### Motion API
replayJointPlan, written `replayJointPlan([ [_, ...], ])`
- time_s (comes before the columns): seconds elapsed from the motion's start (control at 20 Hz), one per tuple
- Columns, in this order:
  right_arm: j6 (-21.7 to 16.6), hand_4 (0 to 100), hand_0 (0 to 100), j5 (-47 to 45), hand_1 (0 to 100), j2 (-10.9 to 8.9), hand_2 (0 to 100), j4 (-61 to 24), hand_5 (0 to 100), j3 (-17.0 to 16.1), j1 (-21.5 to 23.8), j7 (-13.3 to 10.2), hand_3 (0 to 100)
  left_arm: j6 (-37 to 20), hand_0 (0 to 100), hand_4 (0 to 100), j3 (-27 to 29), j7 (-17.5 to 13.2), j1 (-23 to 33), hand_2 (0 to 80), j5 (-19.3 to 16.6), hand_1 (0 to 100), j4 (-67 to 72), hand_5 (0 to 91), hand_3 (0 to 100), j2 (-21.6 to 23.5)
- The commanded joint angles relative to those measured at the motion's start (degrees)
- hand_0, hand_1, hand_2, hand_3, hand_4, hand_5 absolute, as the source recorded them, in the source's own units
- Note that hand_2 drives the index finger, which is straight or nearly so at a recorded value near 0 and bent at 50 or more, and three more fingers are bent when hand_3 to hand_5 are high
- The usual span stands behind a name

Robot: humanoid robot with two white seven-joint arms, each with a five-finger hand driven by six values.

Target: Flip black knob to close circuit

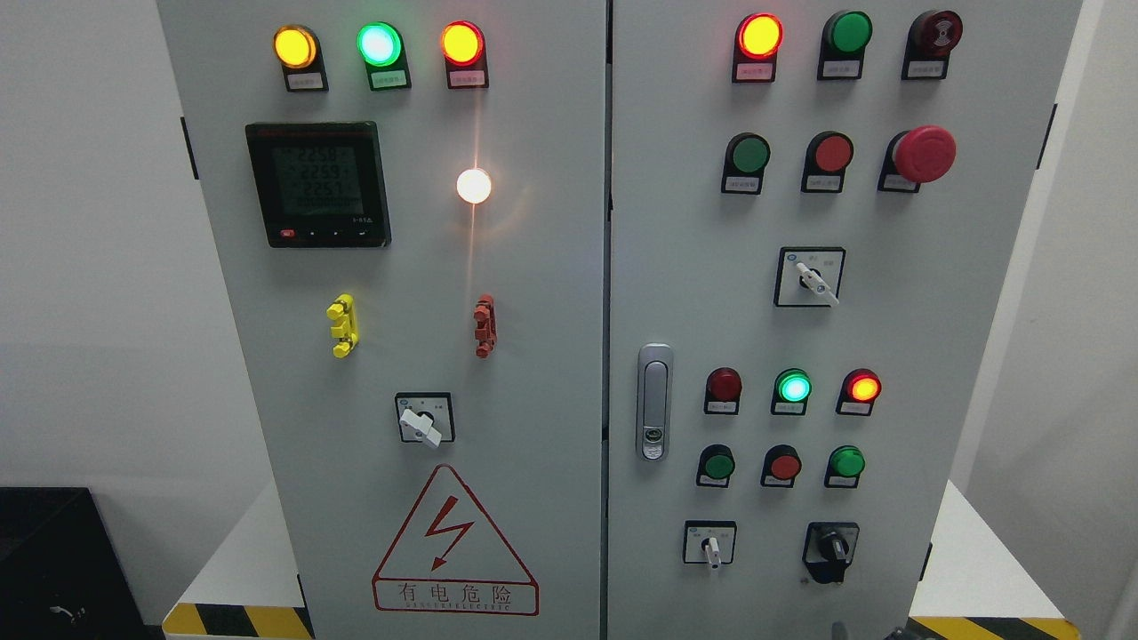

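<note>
The black knob (832,545) sits low on the right door (978,356), beside a white switch (711,549), with rows of lights above. It waits untouched. No hand shows, so I cannot tell if they are open.

Neither of your arms or hands shows anywhere in front of the cabinet (569,267) from the head view.

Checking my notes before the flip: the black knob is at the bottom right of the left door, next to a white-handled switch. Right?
Not quite. The head view shows the black knob at the bottom right of the right door, next to the white-handled switch. No hand is in view.
</note>
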Motion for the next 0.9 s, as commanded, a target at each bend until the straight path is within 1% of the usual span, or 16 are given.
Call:
replayJointPlan([
  [0.0, -3.7, 78, 0, -17.5, 2, 0.2, 55, -4.7, 73, 1.4, 4.7, -3.4, 85, 0.0, 12, 0, 0.0, 0.0, 1.2, 0.0, 0.0, 56, -1.3, 0.0, 0, 0.1],
  [0.1, -4.0, 77, 0, -23.1, 3, 0.2, 52, -4.7, 71, 1.7, 5.5, -4.8, 82, 0.0, 12, 0, 0.0, 0.0, 1.2, 0.0, 0.0, 56, -1.3, 0.0, 0, 0.0],
  [0.15, -4.4, 76, 0, -26.2, 4, 0.2, 51, -4.7, 70, 1.7, 5.7, -6.1, 81, 0.0, 12, 0, 0.0, 0.0, 1.2, 0.0, 0.0, 56, -1.3, 0.0, 0, 0.0],
  [0.25, -5.8, 72, 0, -32.2, 5, 0.2, 47, -4.7, 67, 2.0, 6.0, -7.8, 78, 0.0, 12, 0, 0.0, 0.0, 1.2, 0.0, 0.0, 56, -1.3, 0.0, 0, 0.0],
  [0.3, -6.9, 69, 0, -34.3, 5, 0.11, 44, -4.8, 65, 1.9, 6.4, -7.9, 73, 0.0, 12, 0, 0.0, 0.0, 1.2, 0.0, 0.0, 56, -1.3, 0.0, 0, 0.0],
  [0.35, -8.2, 63, 0, -35.7, 5, 0.11, 41, -4.8, 62, 1.9, 6.9, -7.9, 66, 0.0, 12, 0, 0.0, 0.0, 1.2, 0.0, 0.0, 56, -1.3, 0.0, 0, 0.0],
  [0.45, -9.8, 50, 0, -37.3, 5, 0.02, 35, -4.7, 48, 1.9, 8.0, -7.6, 54, 0.0, 12, 0, 0.0, 0.0, 1.2, 0.0, 0.0, 56, -1.3, 0.0, 0, 0.0],
  [0.6, -11.9, 40, 0, -39.4, 5, 0.02, 29, -4.7, 34, 1.9, 9.1, -6.9, 45, 0.0, 12, 0, 0.0, 0.0, 1.2, 0.0, 0.0, 56, -1.3, 0.0, 0, 0.0],
  [0.85, -16.2, 28, 0, -40.0, 4, 0.02, 21, -4.7, 21, 2.0, 12.0, -3.4, 35, 0.0, 12, 0, 0.0, 0.0, 1.2, 0.0, 0.0, 56, -1.3, 0.0, 0, 0.0],
])
